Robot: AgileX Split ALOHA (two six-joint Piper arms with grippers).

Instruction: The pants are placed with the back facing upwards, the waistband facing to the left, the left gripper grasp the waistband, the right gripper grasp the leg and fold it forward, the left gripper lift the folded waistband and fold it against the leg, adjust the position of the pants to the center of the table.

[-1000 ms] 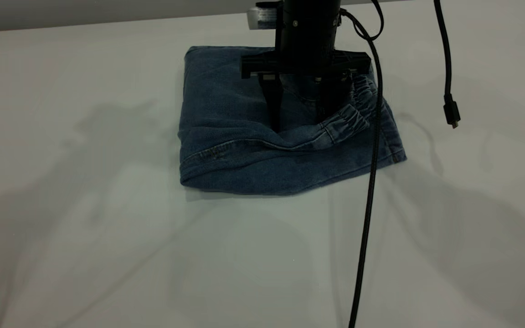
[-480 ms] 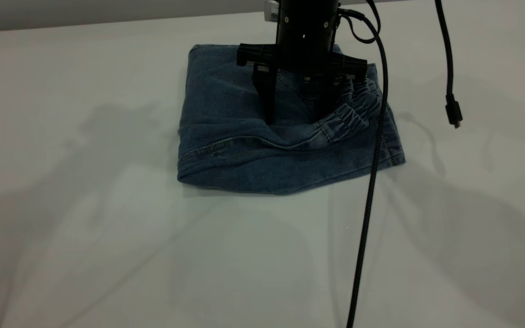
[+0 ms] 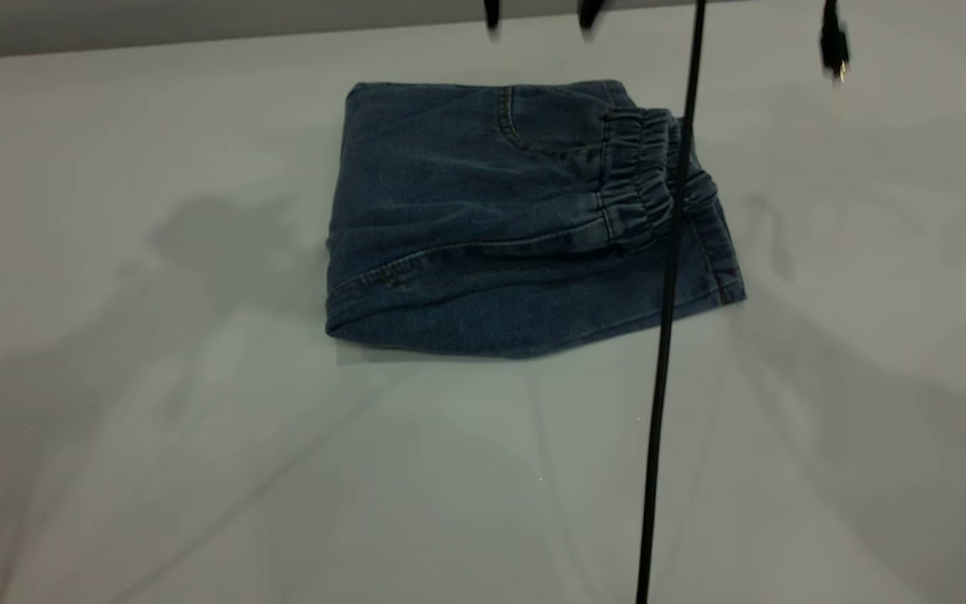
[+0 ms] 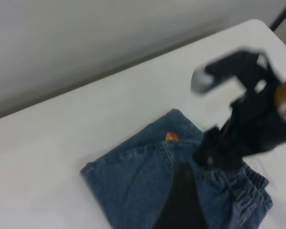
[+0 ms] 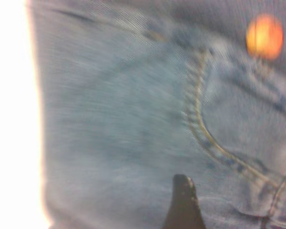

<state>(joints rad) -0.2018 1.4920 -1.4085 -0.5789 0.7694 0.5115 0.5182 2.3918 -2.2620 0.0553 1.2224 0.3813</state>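
The pants [image 3: 491,226] lie on the bench [image 3: 156,436] as a compact folded packet, straight below the right gripper [image 3: 539,10]. That gripper hangs well clear of the cloth with its jaws wide apart and empty; only the two tips show at the edge of the exterior view. The gathered elastic waistband [image 3: 646,180] rests on top of the packet, off to one side of those jaws, and a curved pocket seam [image 5: 200,119] sits directly under them. A hanging cable [image 3: 663,294] crosses in front of the waistband. The left gripper [image 4: 180,205] is held back from the pants and looks across at them; we cannot tell how its jaws stand.

Both folds look done to us, so what remains is probably sliding the packet toward the middle of the bench.

We expect this denim to behave as soft, limp cloth with a little weight and no stiffness to hold its shape. Pinching only the top layer would likely peel the fold open. We would take hold at a folded edge, through every layer, or at the thick bunched waistband. We would drag it low across the bench, not lift it.
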